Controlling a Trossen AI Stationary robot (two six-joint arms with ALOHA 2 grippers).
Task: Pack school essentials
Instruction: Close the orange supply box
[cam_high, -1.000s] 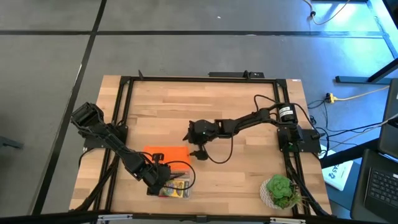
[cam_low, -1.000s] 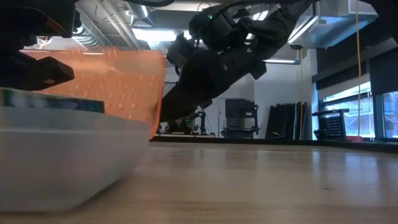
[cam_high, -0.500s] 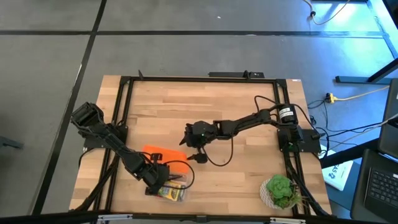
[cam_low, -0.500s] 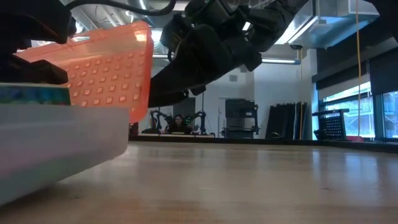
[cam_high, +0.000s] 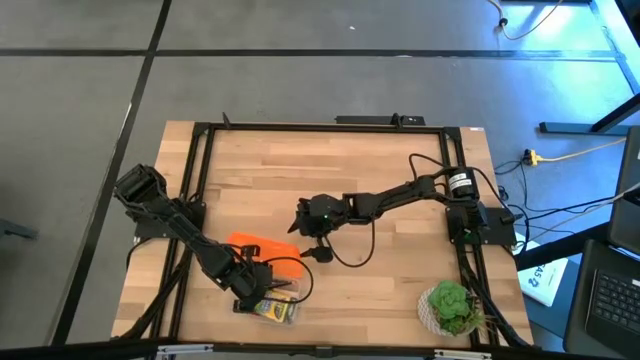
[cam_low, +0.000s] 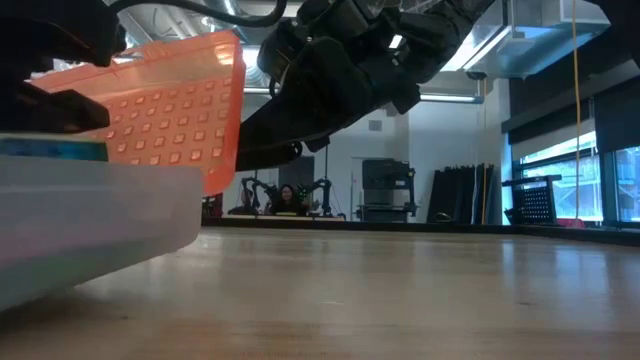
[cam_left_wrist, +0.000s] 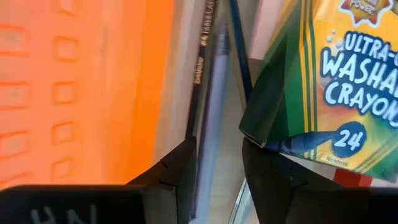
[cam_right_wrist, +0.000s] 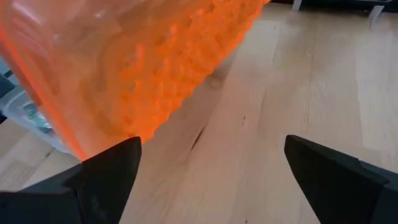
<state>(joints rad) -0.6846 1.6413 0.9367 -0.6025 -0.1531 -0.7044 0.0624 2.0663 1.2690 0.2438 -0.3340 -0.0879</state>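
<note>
A clear box (cam_high: 285, 316) sits near the table's front left, and its orange perforated lid (cam_high: 262, 246) slants up over its far side. Inside lie the yellow-green crayon box (cam_left_wrist: 329, 81) and thin pencils (cam_left_wrist: 200, 74). My left gripper (cam_high: 252, 290) points steeply down at the box's left end, part open. My right gripper (cam_high: 303, 224) hovers wide open just right of the lid's raised edge (cam_right_wrist: 155, 62). I cannot tell whether a finger touches the lid. The other school essentials are hidden. My left gripper comes from above with its fingers (cam_left_wrist: 177, 180) part open over the thin pencils in the box. One finger stands on the lid's side, the other beside the crayon box. The box rests on the table.
A leafy potted plant (cam_high: 450, 308) stands at the front right corner. A black frame rail (cam_high: 200, 180) runs around the tabletop. Bare wood (cam_high: 330, 160) stretches across the table's middle and far half. A cable loops on the table below my right gripper (cam_high: 340, 255).
The orange lid still slants up over the box and has only shifted and turned a little. The box has slid slightly toward the table's left. My right gripper has gone a little up and toward the table's left and stays wide open. It has kept still for the last half second.
</note>
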